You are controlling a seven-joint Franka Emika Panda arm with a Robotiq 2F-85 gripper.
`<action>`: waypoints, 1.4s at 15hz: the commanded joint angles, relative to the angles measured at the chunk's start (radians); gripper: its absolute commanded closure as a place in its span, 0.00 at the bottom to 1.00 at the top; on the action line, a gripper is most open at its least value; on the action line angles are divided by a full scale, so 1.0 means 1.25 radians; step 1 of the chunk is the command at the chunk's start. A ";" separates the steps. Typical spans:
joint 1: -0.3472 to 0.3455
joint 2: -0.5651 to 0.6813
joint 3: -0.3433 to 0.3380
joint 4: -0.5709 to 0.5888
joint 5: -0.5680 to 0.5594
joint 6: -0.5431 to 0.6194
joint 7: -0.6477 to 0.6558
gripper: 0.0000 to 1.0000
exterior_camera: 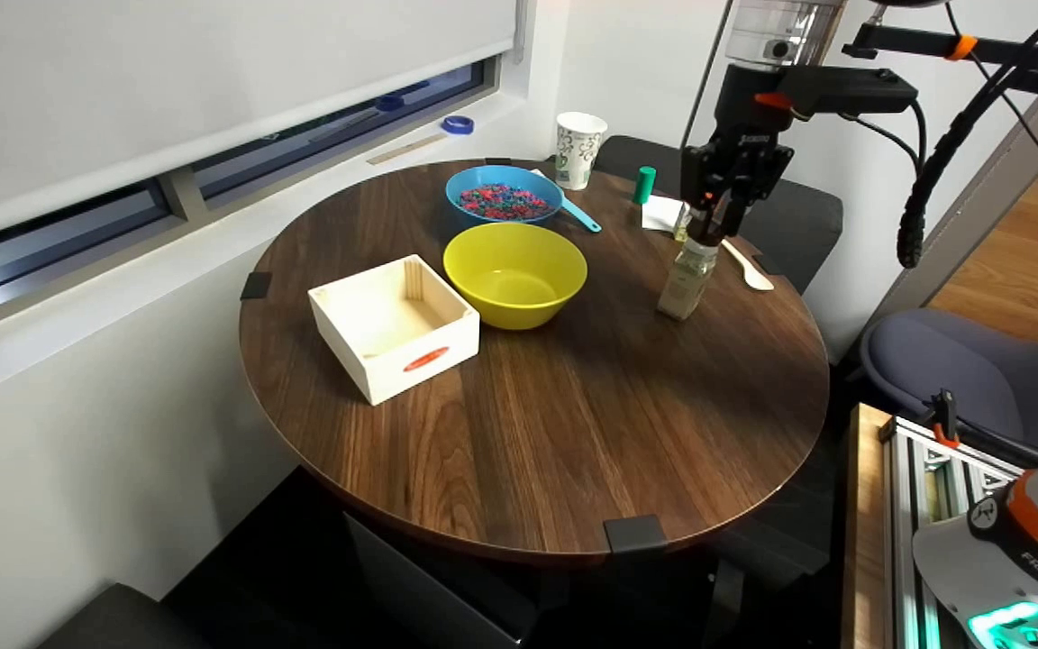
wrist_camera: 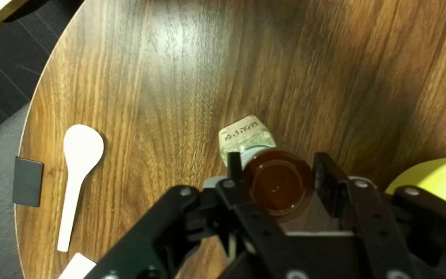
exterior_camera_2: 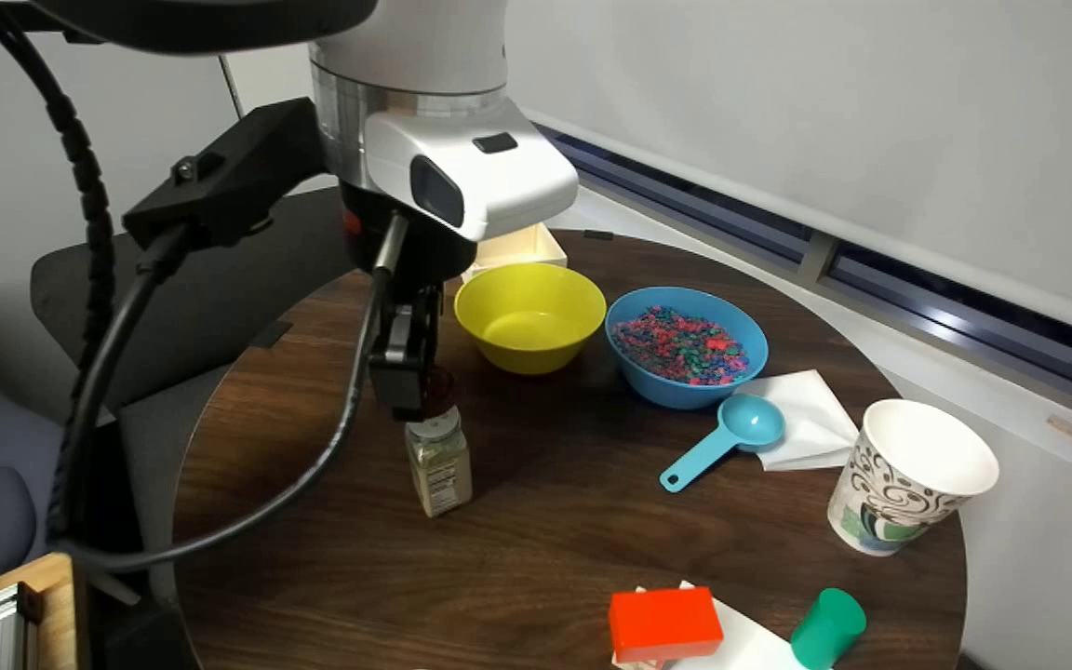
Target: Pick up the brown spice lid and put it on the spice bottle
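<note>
Between the 2 fingers [wrist_camera: 325, 178], gripped: brown spice lid [wrist_camera: 277, 184], off the bench [wrist_camera: 149, 97]. Likely light, stiff, slick plastic; pinch by opposite sides, squeeze moderate. Lid sits at the finger ends, just above the spice bottle [exterior_camera_2: 440, 473]; contact with it unclear. Bottle stands upright. Farther out, yellow bowl [exterior_camera_2: 531, 316] and white spoon [wrist_camera: 79, 166].

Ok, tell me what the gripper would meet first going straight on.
Probably the spice bottle: its pale top shows beneath the brown lid held in the gripper, though gap and alignment are unclear.
</note>
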 commanded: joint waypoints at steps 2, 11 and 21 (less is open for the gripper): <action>-0.003 0.013 -0.003 -0.003 -0.010 -0.015 0.001 0.77; -0.005 0.022 -0.011 -0.002 -0.005 -0.018 -0.003 0.77; -0.008 0.027 -0.032 0.002 0.046 -0.011 -0.010 0.77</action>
